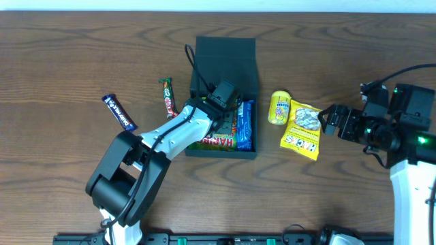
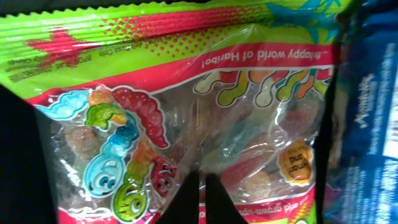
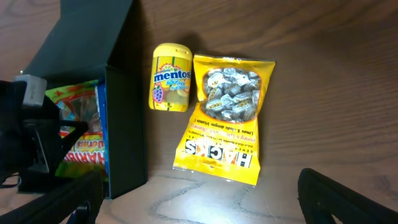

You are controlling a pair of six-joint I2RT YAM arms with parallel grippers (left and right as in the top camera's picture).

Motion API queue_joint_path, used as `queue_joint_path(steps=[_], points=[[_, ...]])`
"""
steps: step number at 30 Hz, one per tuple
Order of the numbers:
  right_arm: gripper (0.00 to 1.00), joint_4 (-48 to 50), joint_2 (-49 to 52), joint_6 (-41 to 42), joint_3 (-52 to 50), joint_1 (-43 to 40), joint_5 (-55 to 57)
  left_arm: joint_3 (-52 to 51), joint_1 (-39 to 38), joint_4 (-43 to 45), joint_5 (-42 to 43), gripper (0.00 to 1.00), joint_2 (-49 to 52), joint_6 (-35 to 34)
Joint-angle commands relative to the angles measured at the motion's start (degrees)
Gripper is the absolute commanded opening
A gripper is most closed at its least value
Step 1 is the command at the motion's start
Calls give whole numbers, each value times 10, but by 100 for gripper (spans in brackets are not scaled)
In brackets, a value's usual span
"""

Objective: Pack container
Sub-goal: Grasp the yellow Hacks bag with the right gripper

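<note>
Wooden table (image 1: pixel 68 54) holds one container (image 1: pixel 225 51), two bars (image 1: pixel 118 112), two yellow packs (image 1: pixel 302 128).

I saw the gummy bag (image 1: pixel 216 142) and packet (image 1: pixel 245 126) inside the container (image 1: pixel 225 54). The tub (image 1: pixel 279 107) and pouch (image 1: pixel 303 129) lay right of it. The nearer bar (image 1: pixel 167 97) and farther bar (image 1: pixel 118 112) lay left.

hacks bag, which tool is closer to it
Right. The right tool hangs open just right of the hacks bag, apart from it. The left tool is down in the container, over the haribo bag, farther off past the mentos tub.
</note>
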Motion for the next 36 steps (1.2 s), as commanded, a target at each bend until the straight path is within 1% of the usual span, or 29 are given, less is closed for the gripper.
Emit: queue_joint_path(steps=[1,6,12,16,18,20,22,24,28,35,36], points=[[99,-1,-3,3,-1,-5,0,5,2,-22,-50,6,-24,8],[99,-1,-3,3,-1,-5,0,14,2,-38,-86,6,-133,9],[99,10,10,3,-6,-5,17,14,9,-70,-170,13,-263,9],[99,63,44,29,-41,-5,21,13,41,-102,-171,18,-311,9],[99,109,72,37,-69,-5,11,13,60,-123,-170,19,-320,8],[99,156,103,32,-95,-5,-28,13,71,-142,-165,20,-321,8],[99,198,135,17,-111,-5,-59,11,73,-156,-166,22,-321,8],[98,230,163,15,-119,-5,-63,11,73,-162,-166,24,-321,8],[96,263,212,4,-120,-5,-60,11,73,-165,-166,26,-321,8],[95,289,295,7,-120,-9,-42,11,73,-166,-166,31,-321,8],[94,294,308,9,-120,-9,-42,11,73,-166,-166,31,-321,8]])
